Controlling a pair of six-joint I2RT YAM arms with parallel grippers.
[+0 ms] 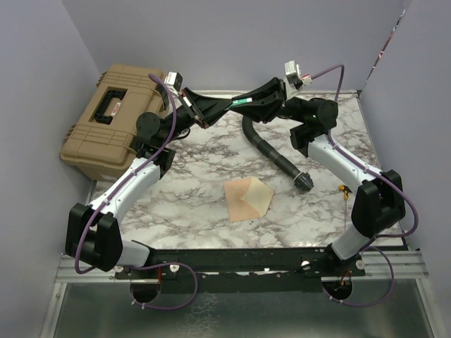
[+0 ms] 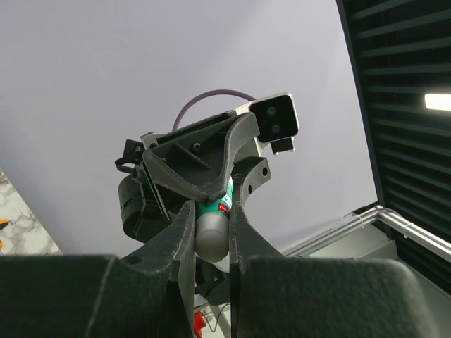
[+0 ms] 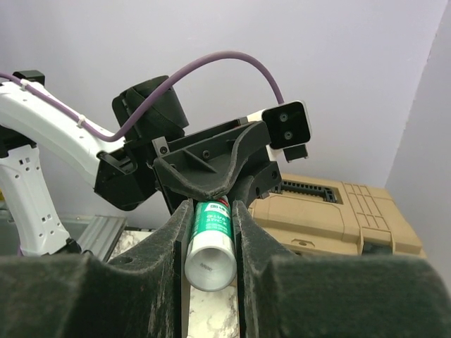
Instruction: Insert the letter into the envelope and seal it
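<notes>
Nearest, flat on the marble table (image 1: 176,204), a little near of centre: the envelope (image 1: 239,201), well apart from both grippers. Flap folded open, pale cream inside facing up, tip pointing right; long axis roughly near to far, slightly tilted. No separate sight of the letter, probably tucked inside already, but cannot tell for sure.

Farther off and to the right, a black ribbed hose (image 1: 271,148) curving toward the far edge, touched by nothing.

Farther still, raised above the far part of the table: the left gripper (image 2: 211,211) and the right gripper (image 3: 210,211), nose to nose, sharing a green-and-white glue stick (image 3: 210,246). Left fingers pinched on one end of it; right fingers pressed against the sides of the other end. Long axis of the stick left to right, in line with both grippers.

Far left, beside the marble: a tan hard case (image 1: 113,120).

Judged step: sealing, at the stage of readying the glue, most likely handing the stick from the left gripper to the right. Calls next for the left gripper to open and let go, the right keeping the whole stick; then a descent to the open flap, glue along its edges, a fold leftward over the body and a press down. Worth checking first for the letter fully inside
</notes>
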